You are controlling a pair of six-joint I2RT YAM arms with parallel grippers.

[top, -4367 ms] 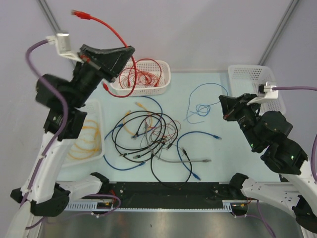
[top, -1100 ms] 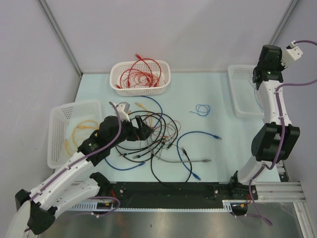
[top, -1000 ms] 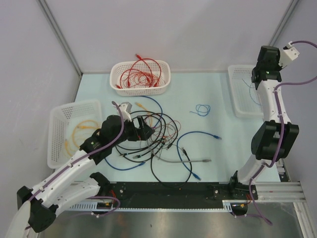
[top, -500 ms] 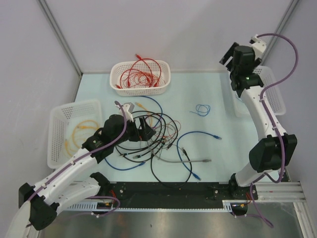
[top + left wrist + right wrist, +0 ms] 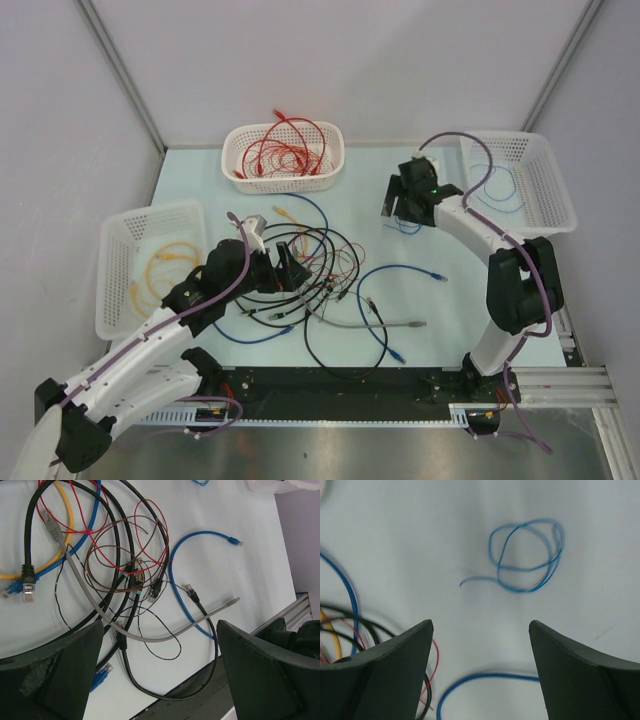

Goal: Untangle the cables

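Note:
The cables form a tangle (image 5: 310,275) of black, red, blue, yellow and grey wires in the middle of the table. My left gripper (image 5: 285,268) hovers open over its left side. In the left wrist view the gripper (image 5: 160,625) stands above a grey cable (image 5: 150,639) and a black loop (image 5: 165,695), touching neither. My right gripper (image 5: 400,205) is open just above a small coil of thin blue wire (image 5: 408,222). That coil (image 5: 527,555) lies ahead of the right gripper (image 5: 480,622), with nothing between the fingers.
A white basket (image 5: 285,185) at the back holds red cables (image 5: 285,150). The left basket (image 5: 115,300) holds a yellow cable (image 5: 165,265). The right basket (image 5: 470,140) holds a thin blue wire (image 5: 505,190). A black rail runs along the near edge (image 5: 340,385).
The right arm swung down from high over the right basket to the small blue coil, and its gripper went from shut to open. The left arm came down from high up to over the cables, and its gripper also opened.

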